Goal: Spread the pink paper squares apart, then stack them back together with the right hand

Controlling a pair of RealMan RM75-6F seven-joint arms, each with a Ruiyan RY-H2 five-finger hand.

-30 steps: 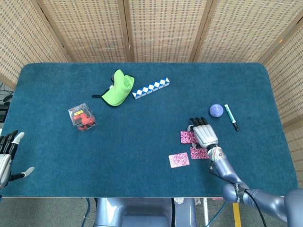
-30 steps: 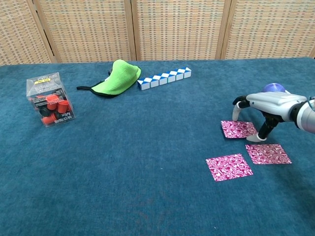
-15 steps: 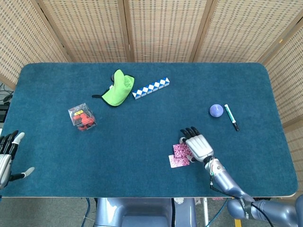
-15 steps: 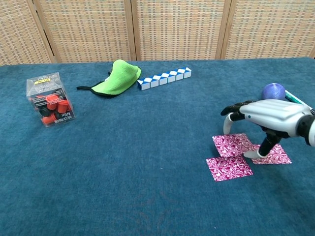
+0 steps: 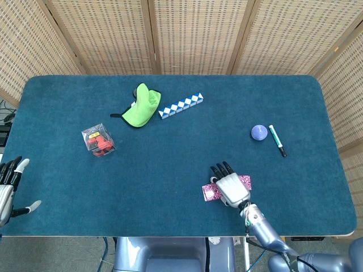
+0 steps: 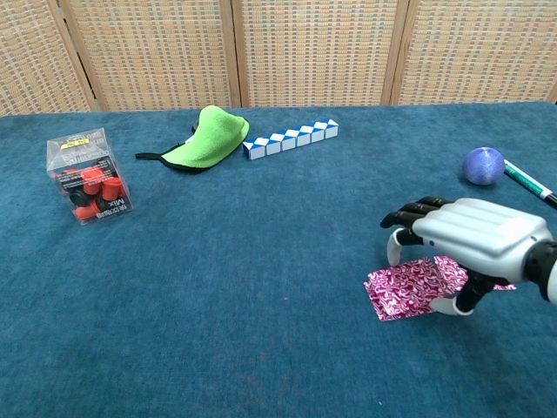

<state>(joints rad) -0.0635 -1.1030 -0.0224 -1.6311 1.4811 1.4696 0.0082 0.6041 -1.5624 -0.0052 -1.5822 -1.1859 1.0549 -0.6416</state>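
The right hand [image 6: 474,239] has slid toward the near edge of the tabletop [image 5: 170,164], dragging the far paper along with it. A second ago the pink paper squares [image 6: 416,286] lay as three separate sheets; now they overlap in a loose pile under its palm. One edge pokes out to the right in the head view, so the pile is not yet squared up. By my read the spreading is done and the restacking is well underway, with tidying left to do.

The fingers [image 6: 402,218] are arched and splayed, thumb and finger holding one sheet by its opposite edges. The squares are thin, flat and glossy, with a swirling pink-and-white print. They slide readily over the napped blue cloth.

The left hand [image 5: 10,181] hangs off the left edge, fingers apart, holding nothing.

Elsewhere:
- a clear plastic box [image 6: 90,177] of red pieces
- a soft green cloth [image 6: 204,137], humped up
- a blue-and-white segmented strip [image 6: 290,139]
- a small purple ball [image 6: 483,165], just beside a green-capped marker [image 5: 277,140]
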